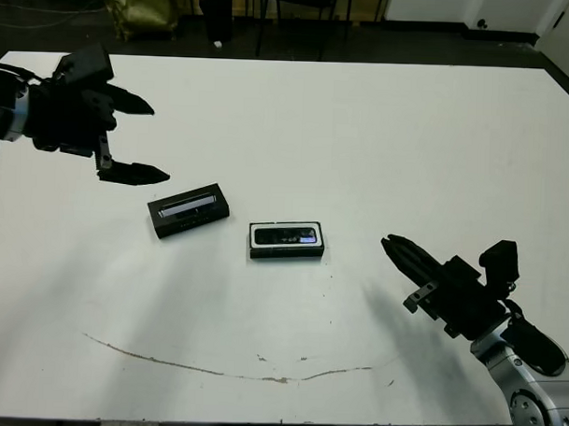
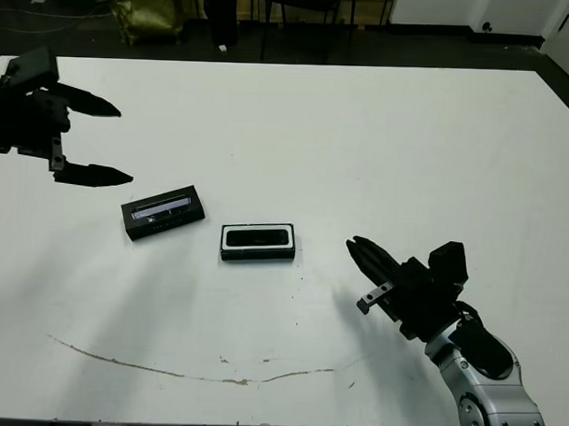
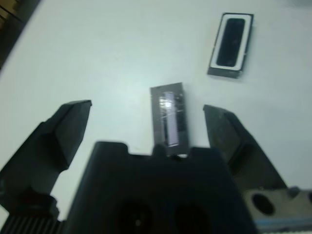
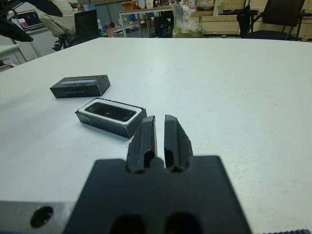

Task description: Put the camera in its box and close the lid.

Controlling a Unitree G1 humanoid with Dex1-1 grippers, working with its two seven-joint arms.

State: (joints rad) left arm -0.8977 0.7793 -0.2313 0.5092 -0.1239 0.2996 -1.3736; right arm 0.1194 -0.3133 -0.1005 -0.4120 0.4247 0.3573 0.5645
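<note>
Camera (image 1: pixel 286 235) already lies in its box (image 1: pixel 286 252) mid-counter, so the spread left pincer (image 1: pixel 137 138) hovers by the lid (image 1: pixel 189 210) just beside, while the right pincer (image 1: pixel 402 254), pressed together, waits nearer the front edge

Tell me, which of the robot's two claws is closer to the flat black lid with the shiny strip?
The left. Its left gripper hovers open just beyond the flat black lid; the right gripper sits far off, past the white-lined box.
</note>
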